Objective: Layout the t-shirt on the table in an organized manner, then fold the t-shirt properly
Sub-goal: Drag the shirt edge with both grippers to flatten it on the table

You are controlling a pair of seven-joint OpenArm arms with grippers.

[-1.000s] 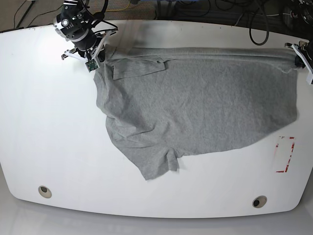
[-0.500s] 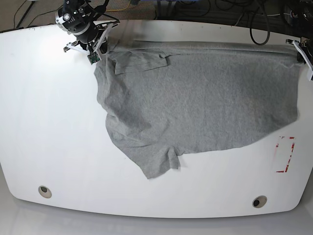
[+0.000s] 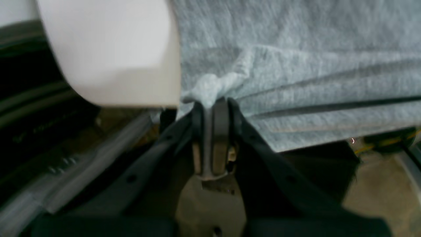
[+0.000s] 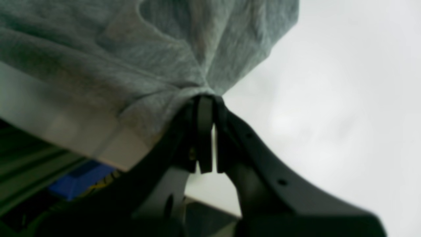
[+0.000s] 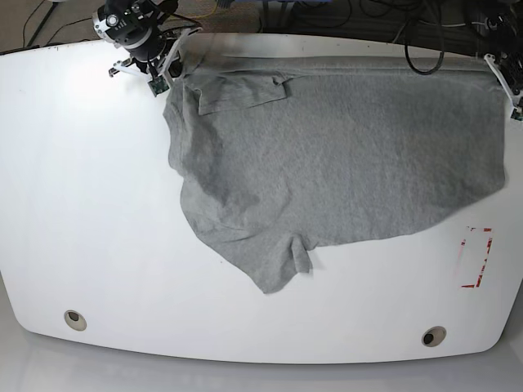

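Grey t-shirt [image 5: 343, 155] spread over far half of white surface [image 5: 90, 204], near hem crumpled. Left gripper [image 3: 212, 105] fingers pinch one far corner, right gripper [image 4: 205, 98] fingers pinch the other. Judgement: light, limp, drapes and wrinkles; best held at hem corners or shoulder seams.

The large white smooth tabletop [image 5: 90, 204] with rounded corners carries a light heather-grey cotton t-shirt [image 5: 327, 155] — spread over its far half, one sleeve flap folded back at the far left. Two round metal grommet holes [image 5: 74, 319] sit near the front edge — a small red-outlined rectangle mark [image 5: 476, 257] at the right.
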